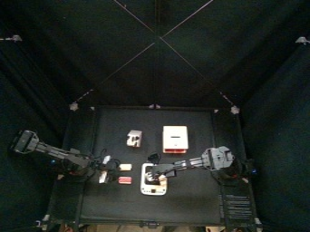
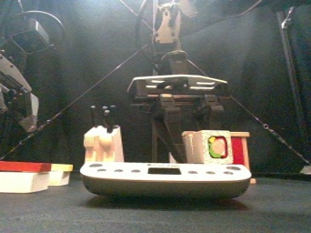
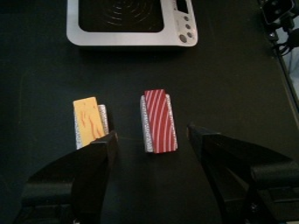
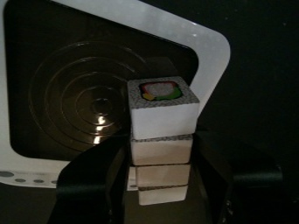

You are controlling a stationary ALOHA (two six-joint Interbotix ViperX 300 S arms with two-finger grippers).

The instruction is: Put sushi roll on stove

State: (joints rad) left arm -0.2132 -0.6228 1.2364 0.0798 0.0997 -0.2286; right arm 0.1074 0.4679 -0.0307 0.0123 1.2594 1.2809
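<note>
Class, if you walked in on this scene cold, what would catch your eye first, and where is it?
First, the white stove, near and wide at the table's front, with the sushi roll standing on its black ringed face between the right gripper jaws. Next, the red striped block and the orange block lying side by side before the left gripper.

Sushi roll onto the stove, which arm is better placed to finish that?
Right. The right gripper already has the sushi roll between its jaws above the stove. The left gripper is open, off to the side over two small blocks, the stove beyond them.
</note>
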